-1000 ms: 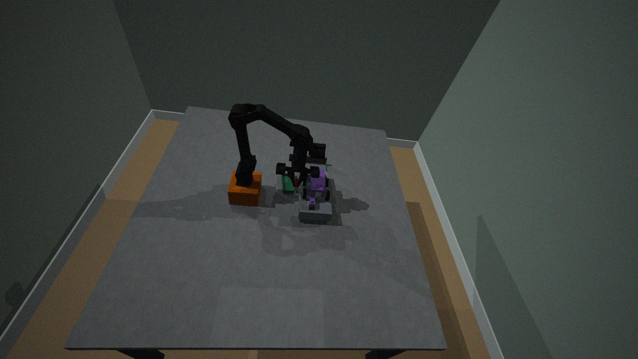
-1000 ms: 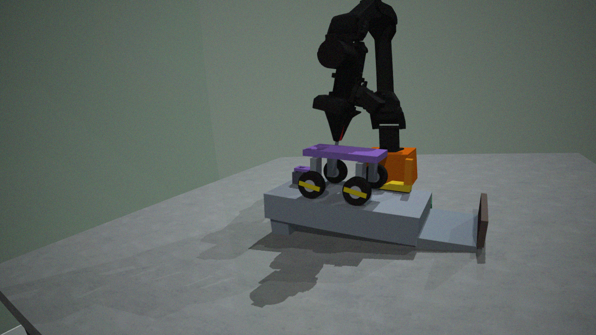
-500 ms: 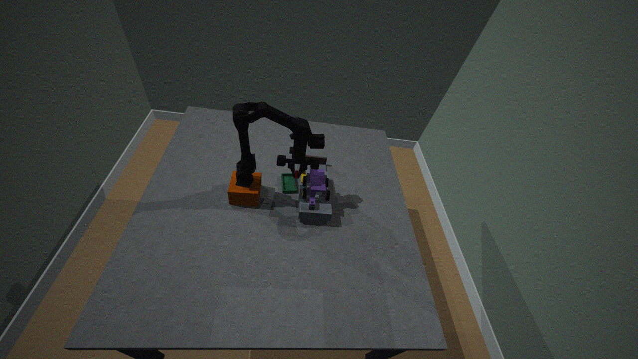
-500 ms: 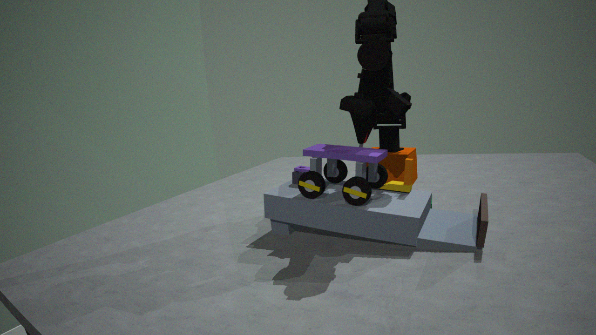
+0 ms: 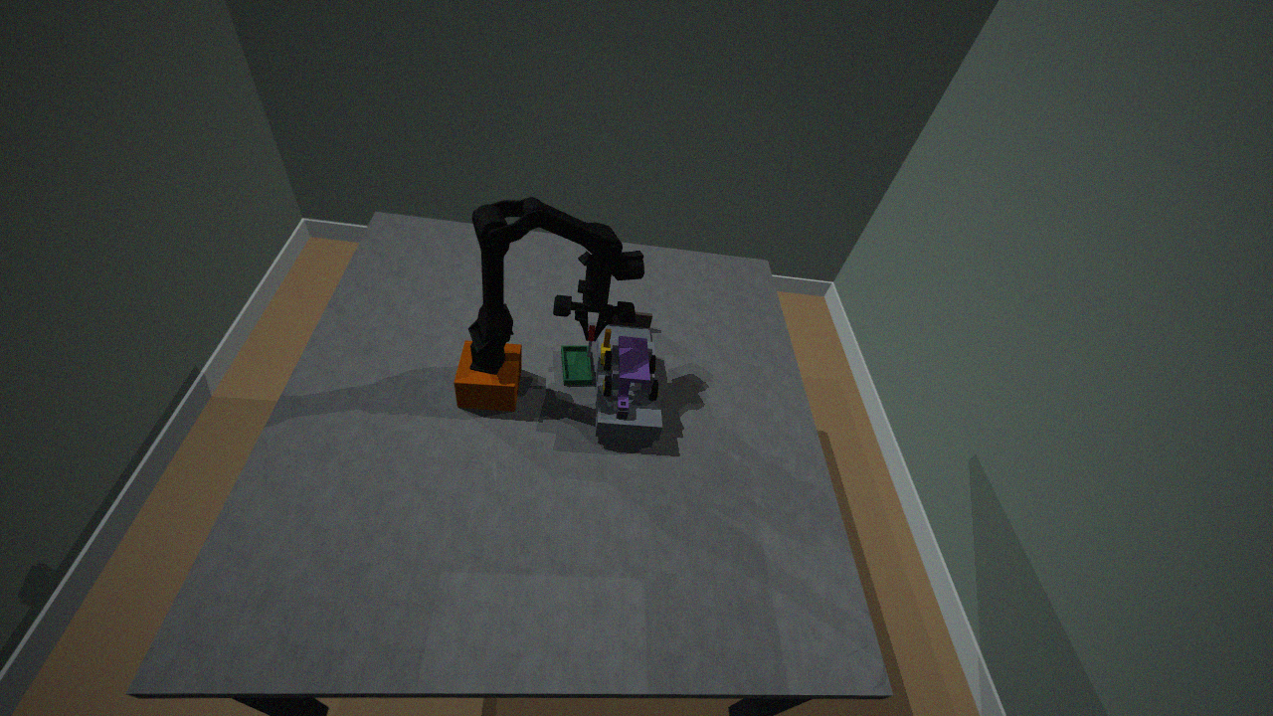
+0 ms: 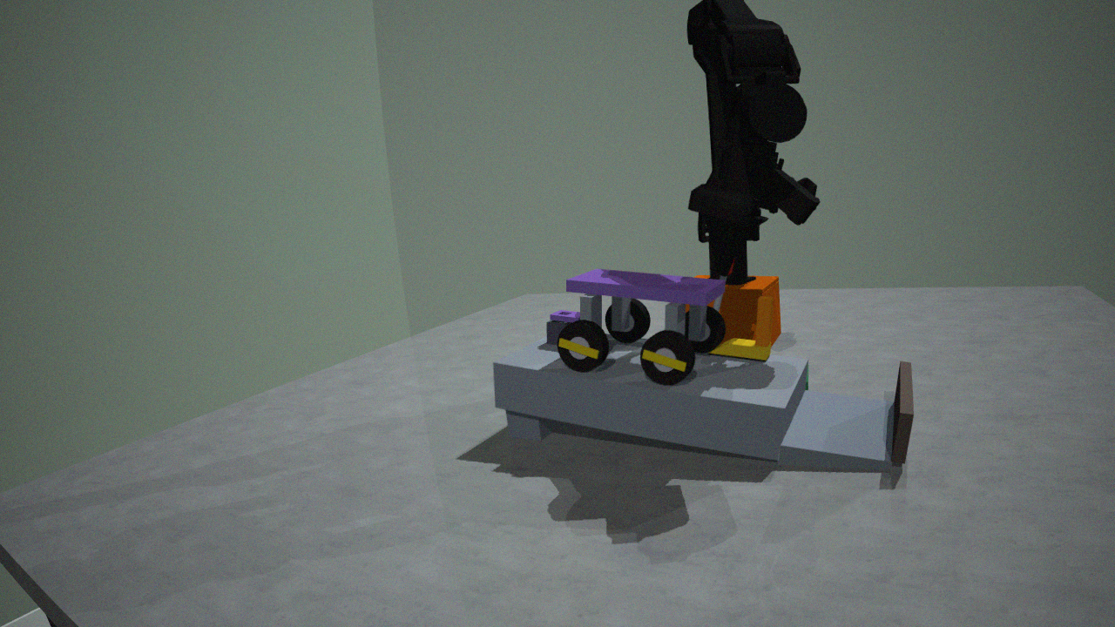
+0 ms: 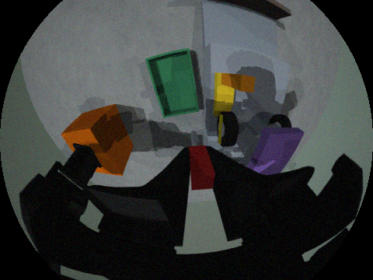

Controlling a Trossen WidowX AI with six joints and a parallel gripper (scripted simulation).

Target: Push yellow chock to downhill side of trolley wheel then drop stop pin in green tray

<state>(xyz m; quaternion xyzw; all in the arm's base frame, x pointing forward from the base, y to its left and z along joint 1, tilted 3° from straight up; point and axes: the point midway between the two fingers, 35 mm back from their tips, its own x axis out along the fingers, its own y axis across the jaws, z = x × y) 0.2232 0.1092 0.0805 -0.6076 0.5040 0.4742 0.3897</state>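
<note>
On tray-drop step, gripping stop pin [image 5: 591, 332] [image 6: 731, 268] [image 7: 201, 167] in pincer [image 5: 590, 337] [image 6: 729, 274] [image 7: 197, 151]. Next: shift to green tray [image 5: 577, 365] [image 6: 807, 374] [image 7: 176, 83], 11 o'clock in wrist view, release.

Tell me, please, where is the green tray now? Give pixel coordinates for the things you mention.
In the top view, the tray [image 5: 577, 383] [image 7: 182, 113] lies on the table [image 5: 498, 570] between the orange block [image 5: 486, 394] [image 7: 123, 149] and the ramp [image 5: 628, 427] [image 7: 241, 29], nearer the ramp.

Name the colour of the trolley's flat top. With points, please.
The trolley's flat top [image 5: 634, 358] [image 6: 646, 286] [image 7: 277, 149] is purple, showing best in the exterior view.
</note>
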